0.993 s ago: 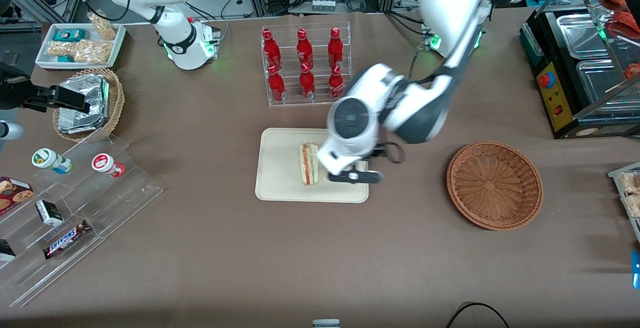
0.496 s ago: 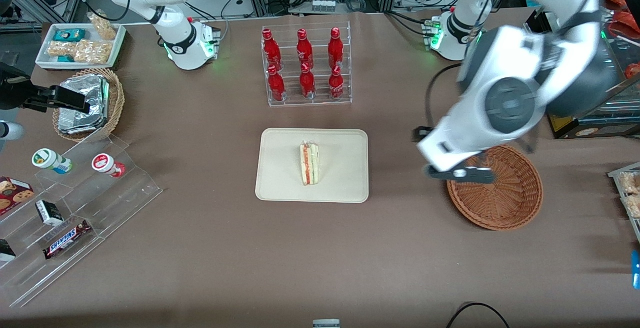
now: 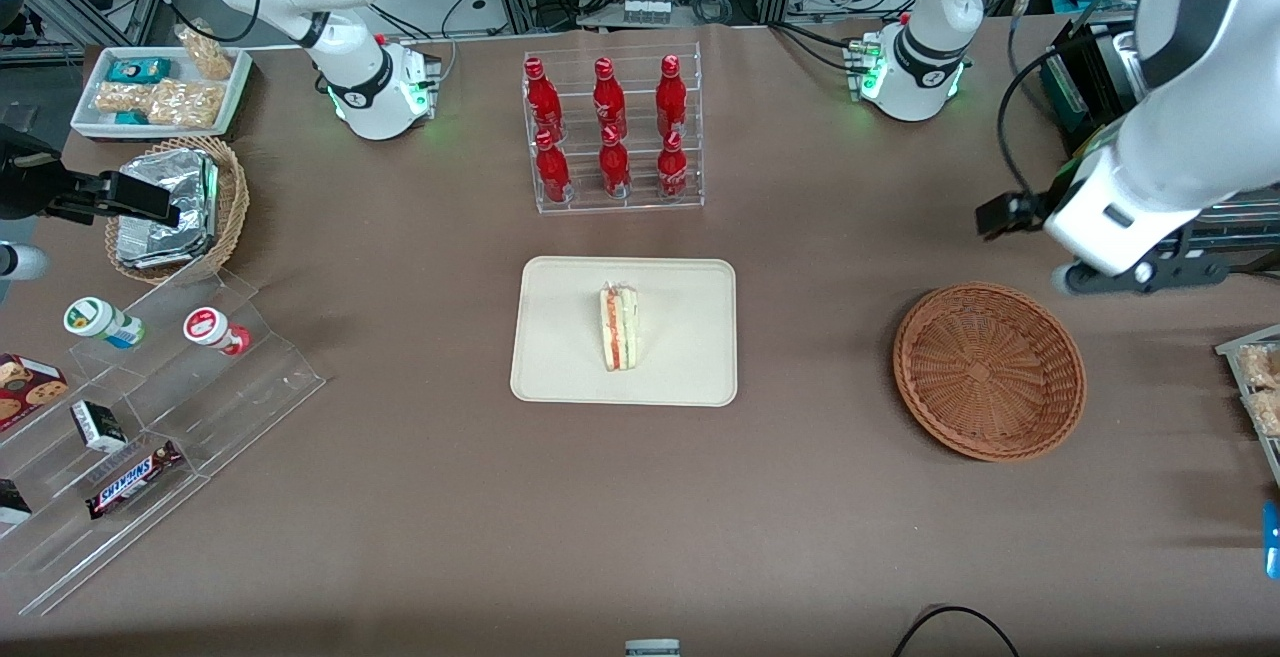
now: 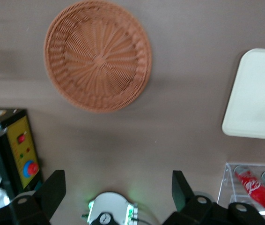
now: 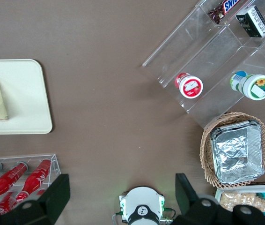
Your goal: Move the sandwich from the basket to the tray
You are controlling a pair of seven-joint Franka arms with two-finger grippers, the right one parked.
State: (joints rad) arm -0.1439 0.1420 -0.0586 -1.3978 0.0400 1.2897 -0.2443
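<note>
Sandwich (image 3: pixel 618 327) lies on the tray (image 3: pixel 560 367), about in the middle of it, well apart from my tool (image 3: pixel 1140 275). My tool hangs in the air above the counter (image 3: pixel 820 497), at the working arm's end. Its two fingers (image 4: pixel 53 192) are spread wide, and between them I see the brown counter surface and the white base of a robot arm.

Just beside the tool, and a little nearer to the front camera, is the round reddish-brown basket (image 3: pixel 988 371). It sits flat on the counter, and its woven bottom is in plain view. Close to the tool stands also a black machine (image 3: pixel 1110 167) with a yellow panel and a red button.

The cream tray is toward the middle of the counter, well apart from the basket. The sandwich rests flat on it, and its edge with the red and green filling layers is turned up and toward the front camera. A clear rack of red bottles (image 3: pixel 610 127) stands near the tray, farther from the front camera, and does not touch it.
</note>
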